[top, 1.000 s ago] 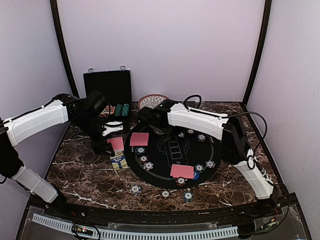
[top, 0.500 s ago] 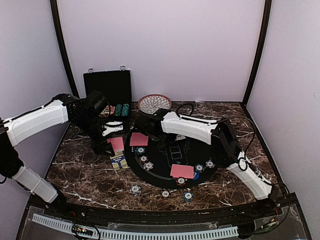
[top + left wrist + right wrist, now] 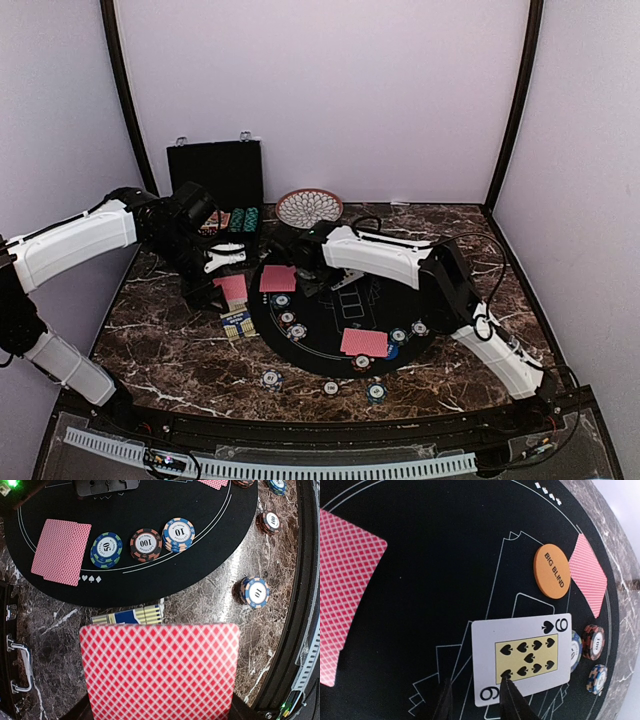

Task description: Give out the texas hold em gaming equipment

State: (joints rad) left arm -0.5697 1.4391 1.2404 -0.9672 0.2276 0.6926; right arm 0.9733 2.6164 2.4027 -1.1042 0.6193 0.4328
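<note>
Light: soft, even, overhead; faint shadows only. Top view: dim on the black mat (image 3: pixel 330 325), small things lack detail. Left wrist view: crisp; near red card (image 3: pixel 160 675) slightly soft. Right wrist view: right fingers (image 3: pixel 514 702) dark, blurred.

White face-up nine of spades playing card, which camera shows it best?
The right wrist view: the white face-up nine of spades playing card lies close, rank and pips readable. The top external view shows only a pale patch on the black round mat. The left wrist view misses it.
</note>
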